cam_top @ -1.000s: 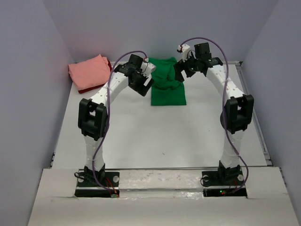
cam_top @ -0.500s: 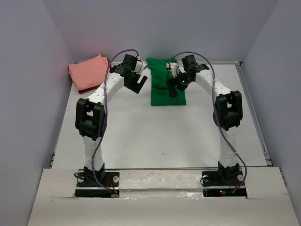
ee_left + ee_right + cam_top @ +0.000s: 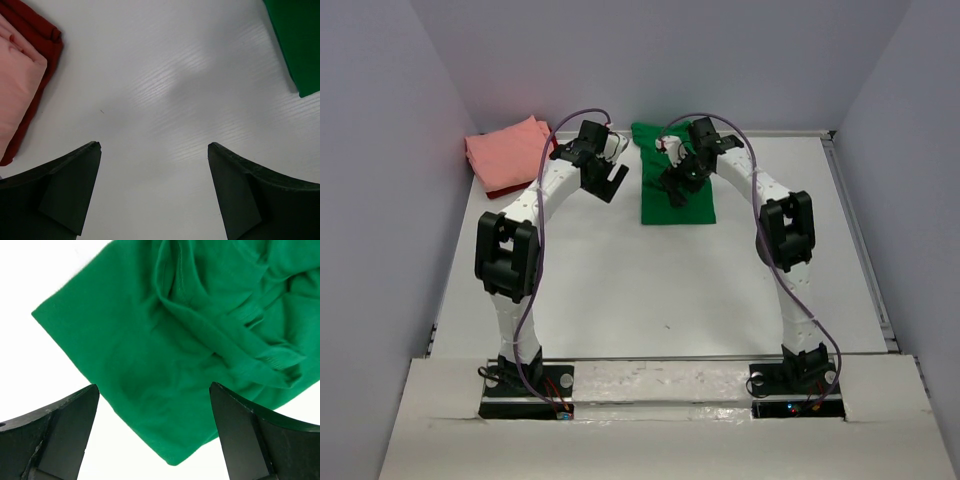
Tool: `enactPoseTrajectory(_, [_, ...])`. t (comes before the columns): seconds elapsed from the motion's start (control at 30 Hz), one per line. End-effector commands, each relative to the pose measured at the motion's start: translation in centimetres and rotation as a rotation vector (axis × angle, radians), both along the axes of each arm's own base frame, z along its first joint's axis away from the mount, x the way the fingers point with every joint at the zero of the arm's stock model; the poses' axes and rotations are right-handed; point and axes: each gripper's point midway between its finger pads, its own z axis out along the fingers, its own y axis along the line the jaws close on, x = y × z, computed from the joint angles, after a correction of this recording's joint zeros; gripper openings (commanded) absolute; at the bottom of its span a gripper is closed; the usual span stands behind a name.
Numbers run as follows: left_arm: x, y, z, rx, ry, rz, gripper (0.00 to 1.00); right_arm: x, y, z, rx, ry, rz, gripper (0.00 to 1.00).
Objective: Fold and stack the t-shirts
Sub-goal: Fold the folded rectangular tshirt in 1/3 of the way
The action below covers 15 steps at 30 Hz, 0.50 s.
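Note:
The green t-shirt (image 3: 692, 205) lies partly folded and rumpled at the back middle of the table. A corner of the green t-shirt (image 3: 165, 365) sits between and below my right gripper's open fingers, apart from them. My right gripper (image 3: 676, 190) hovers over the shirt's left part. The salmon pink t-shirt (image 3: 507, 150) lies folded on top of the dark red t-shirt (image 3: 502, 190) at the back left. My left gripper (image 3: 607, 180) is open over bare table between the pile and the green shirt. Its view shows the pink t-shirt (image 3: 15, 95), the dark red t-shirt (image 3: 37, 30) and the green t-shirt's edge (image 3: 297, 45).
The white table (image 3: 650, 290) is walled by grey panels at the left, back and right. A metal rail (image 3: 860, 250) runs along the table's right side. Both arm bases stand at the near edge.
My right arm has swung left and down from high over the right edge of the green t-shirt to just above it. The left gripper has drifted slightly left. Both stayed open.

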Motion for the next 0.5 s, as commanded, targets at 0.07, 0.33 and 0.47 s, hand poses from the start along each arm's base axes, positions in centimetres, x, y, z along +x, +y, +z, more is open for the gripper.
enactPoseTrajectory(0.07, [0.4,-0.8,4.0,-0.043,-0.083,-0.021,0.99,0.9,0.8,1.9,-0.011,-0.067,0.018,0.97])
enactPoseTrajectory(0.33, [0.4,-0.9,4.1,-0.043,-0.086,-0.021,0.99,0.7,0.7,-2.4,-0.061,-0.017,0.022,0.97])
enactPoseTrajectory(0.47, [0.3,-1.0,4.1,-0.041,-0.083,-0.026,0.99,0.6,0.8,-4.0,-0.065,0.008,0.021,0.97])
